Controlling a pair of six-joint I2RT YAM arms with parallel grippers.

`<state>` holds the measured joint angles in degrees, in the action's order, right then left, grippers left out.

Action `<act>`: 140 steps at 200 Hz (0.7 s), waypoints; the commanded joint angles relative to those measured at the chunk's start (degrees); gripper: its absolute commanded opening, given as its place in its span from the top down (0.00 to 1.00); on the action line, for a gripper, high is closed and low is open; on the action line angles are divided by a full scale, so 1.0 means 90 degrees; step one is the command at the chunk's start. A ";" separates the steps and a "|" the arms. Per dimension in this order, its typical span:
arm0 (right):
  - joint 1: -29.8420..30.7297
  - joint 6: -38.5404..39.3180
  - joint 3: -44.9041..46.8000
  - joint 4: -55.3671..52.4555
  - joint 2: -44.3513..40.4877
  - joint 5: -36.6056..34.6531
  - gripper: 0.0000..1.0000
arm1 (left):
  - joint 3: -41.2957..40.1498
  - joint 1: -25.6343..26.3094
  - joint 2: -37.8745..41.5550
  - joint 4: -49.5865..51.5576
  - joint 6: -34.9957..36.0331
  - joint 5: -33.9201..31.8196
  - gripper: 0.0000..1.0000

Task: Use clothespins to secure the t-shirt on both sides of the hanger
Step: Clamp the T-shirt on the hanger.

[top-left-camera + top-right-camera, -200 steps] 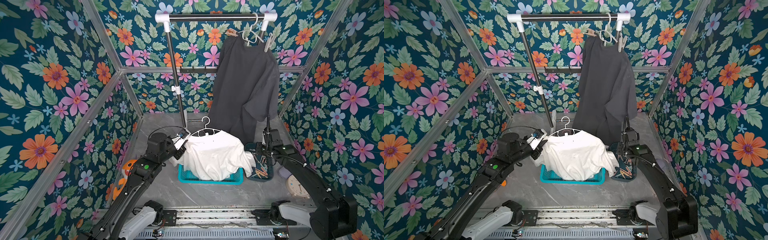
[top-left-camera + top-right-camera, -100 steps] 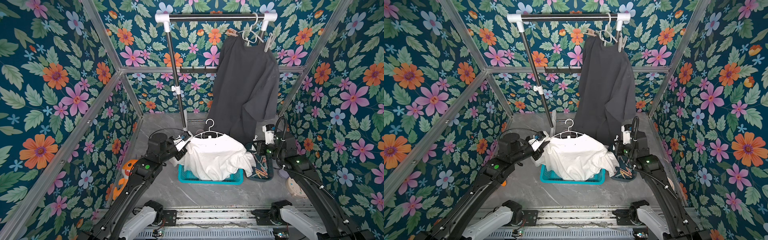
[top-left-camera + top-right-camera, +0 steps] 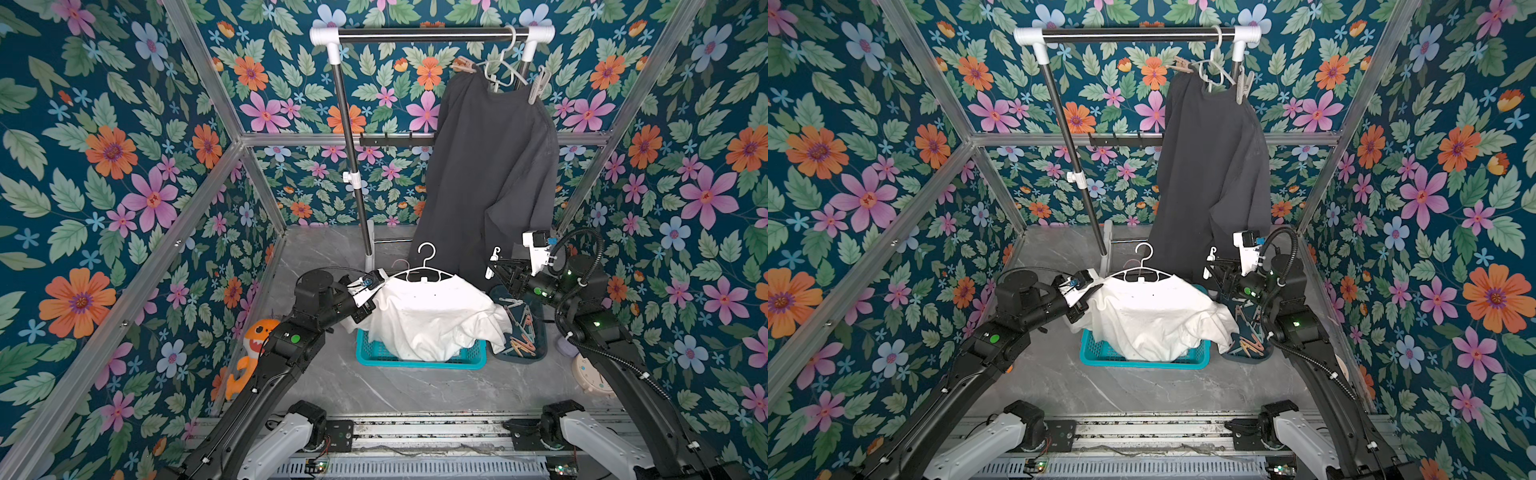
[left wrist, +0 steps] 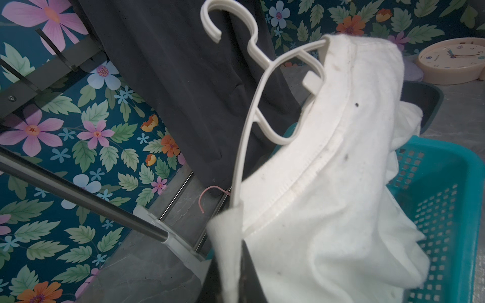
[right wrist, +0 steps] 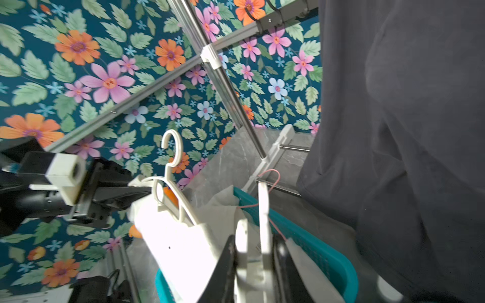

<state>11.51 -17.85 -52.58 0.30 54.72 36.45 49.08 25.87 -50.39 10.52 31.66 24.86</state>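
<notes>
The left fingers (image 4: 250, 275) are clamped on the t-shirt (image 3: 432, 316) at one end of the hanger (image 3: 424, 279), above the blue basket (image 3: 419, 360). The right fingers (image 5: 224, 270) squeeze a white clothespin (image 5: 263, 223), up over the tray (image 3: 542, 332) of other clothespins (image 3: 521, 345). The hanger is upright between the arms. Its free end is near the right fingers, so the right arm is closer. The right wrist view shows the pin sticking out past the fingers, beside the shirt. In both top views the pin looks tiny.
</notes>
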 commanded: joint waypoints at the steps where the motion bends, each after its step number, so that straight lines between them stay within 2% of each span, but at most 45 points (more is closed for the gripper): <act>1: 0.0010 -0.0557 0.0135 0.1367 0.0181 0.0847 1.00 | -0.0046 -0.0003 0.0041 -0.0608 -0.0006 0.0030 1.00; 41: 0.0010 -0.1117 0.0449 0.2577 0.0431 0.1293 1.00 | -0.0203 -0.0003 0.0106 -0.0950 -0.0020 0.0051 1.00; 81: 0.0010 -0.1539 0.0749 0.3449 0.0509 0.1409 1.00 | -0.0403 -0.0003 0.0206 -0.1376 -0.0189 0.0050 1.00; 140: 0.0010 -0.1702 0.0893 0.3952 0.0746 0.1628 1.00 | -0.0535 -0.0002 0.0299 -0.1735 -0.0244 -0.0025 1.00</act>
<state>11.51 -31.35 -45.12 30.22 61.06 49.32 44.38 25.87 -48.05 0.25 30.76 24.82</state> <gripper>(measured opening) 0.211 0.092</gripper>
